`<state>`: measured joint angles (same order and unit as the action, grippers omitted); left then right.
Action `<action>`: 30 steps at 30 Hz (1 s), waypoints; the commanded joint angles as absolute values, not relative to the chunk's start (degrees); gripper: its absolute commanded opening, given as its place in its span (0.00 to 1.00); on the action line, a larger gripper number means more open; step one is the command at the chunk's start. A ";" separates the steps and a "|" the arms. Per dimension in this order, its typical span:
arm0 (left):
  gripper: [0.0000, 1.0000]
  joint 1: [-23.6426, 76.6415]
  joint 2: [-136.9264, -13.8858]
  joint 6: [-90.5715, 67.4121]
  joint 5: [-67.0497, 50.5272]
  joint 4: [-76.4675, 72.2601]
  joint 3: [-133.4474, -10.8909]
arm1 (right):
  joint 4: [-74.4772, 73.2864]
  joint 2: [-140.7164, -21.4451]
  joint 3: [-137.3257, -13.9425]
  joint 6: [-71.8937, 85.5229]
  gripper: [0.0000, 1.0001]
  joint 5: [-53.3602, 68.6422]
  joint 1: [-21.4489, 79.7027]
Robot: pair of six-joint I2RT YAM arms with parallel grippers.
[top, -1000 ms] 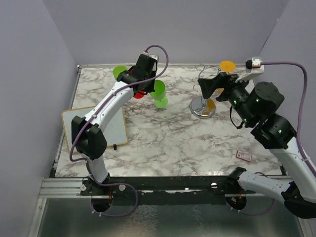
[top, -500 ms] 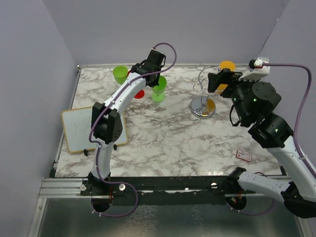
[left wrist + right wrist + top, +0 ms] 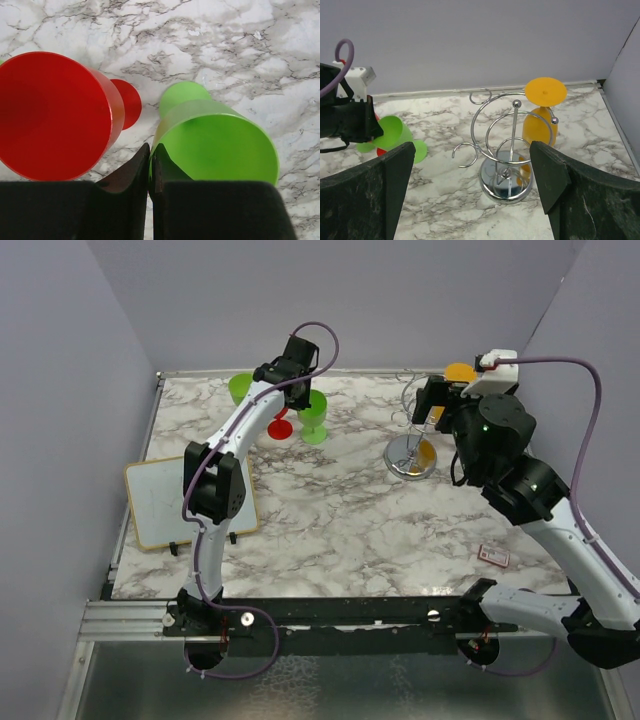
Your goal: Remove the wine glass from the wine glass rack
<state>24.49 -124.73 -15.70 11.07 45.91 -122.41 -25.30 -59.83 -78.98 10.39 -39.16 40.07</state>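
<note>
The silver wire wine glass rack [image 3: 410, 455] stands at the back right, and its loops show in the right wrist view [image 3: 512, 145]. An orange wine glass [image 3: 540, 125] hangs upside down on its far right arm, foot up [image 3: 460, 372]. My right gripper [image 3: 428, 405] is open and empty, just in front of the rack, with the rack between its fingers in the wrist view [image 3: 471, 147]. My left gripper [image 3: 303, 388] is shut on the rim of a green wine glass [image 3: 215, 145] at the back left, next to a red glass [image 3: 50, 115].
A second green glass [image 3: 241, 388] stands at the back left corner. A whiteboard [image 3: 190, 500] lies at the left edge. A small red card [image 3: 493, 556] lies at the front right. Walls close in the table on three sides.
My left gripper has carried the green glass a little toward the back left, beside the red glass. My right gripper has turned and come down a little near the rack.
</note>
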 commanded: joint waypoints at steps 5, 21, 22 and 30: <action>0.24 24.83 -125.48 -16.00 10.12 47.81 -124.93 | -27.56 -62.52 -81.98 9.21 1.00 -40.96 40.34; 0.65 24.38 -112.93 -14.36 5.51 48.61 -122.49 | -33.04 -69.84 -92.17 9.56 1.00 -36.12 39.78; 0.66 24.29 -111.47 -14.26 5.16 48.42 -121.52 | -33.23 -70.92 -93.27 9.36 1.00 -35.21 39.20; 0.71 24.36 -94.44 -14.46 -4.49 37.58 -104.62 | -36.23 -78.81 -102.80 14.56 1.00 -8.75 18.98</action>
